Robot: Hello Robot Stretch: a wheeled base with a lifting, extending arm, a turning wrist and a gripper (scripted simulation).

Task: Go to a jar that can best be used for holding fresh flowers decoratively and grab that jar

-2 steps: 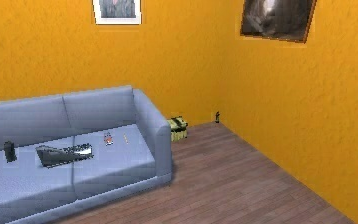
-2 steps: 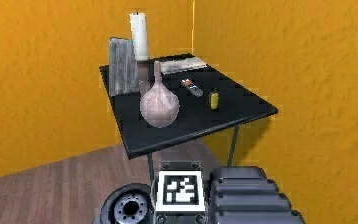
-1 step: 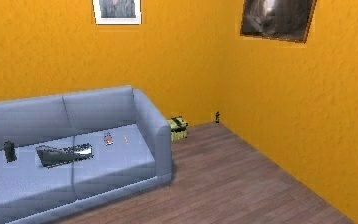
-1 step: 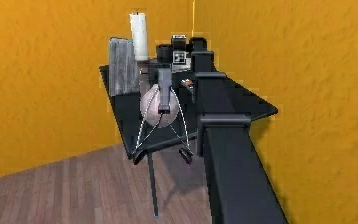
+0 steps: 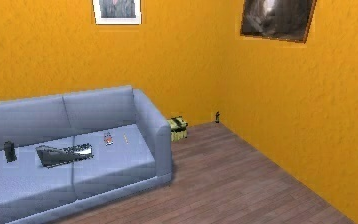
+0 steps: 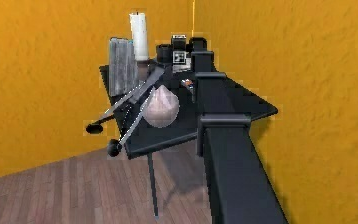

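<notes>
Sofa [image 5: 77,140] sits at your forward view's left, grey-blue against orange walls, with a laptop [image 5: 65,153] lying on its seat. A small green box [image 5: 178,125] stands on the wood floor [image 5: 237,180] just beside the sofa's end. One framed picture [image 5: 117,10] hangs above the sofa.

In your arm side view the arm [image 6: 237,170] reaches out over a dark desk [image 6: 162,138]. A rounded pinkish jar [image 6: 165,108] stands near the desk's middle. A white candle [image 6: 139,33] stands upright behind it, with a grey slab [image 6: 120,55] just beside the candle. The gripper [image 6: 103,139] points toward that view's left, and its thin fingers [image 6: 93,128] run just beside the jar. The gripper is open and holds nothing.
</notes>
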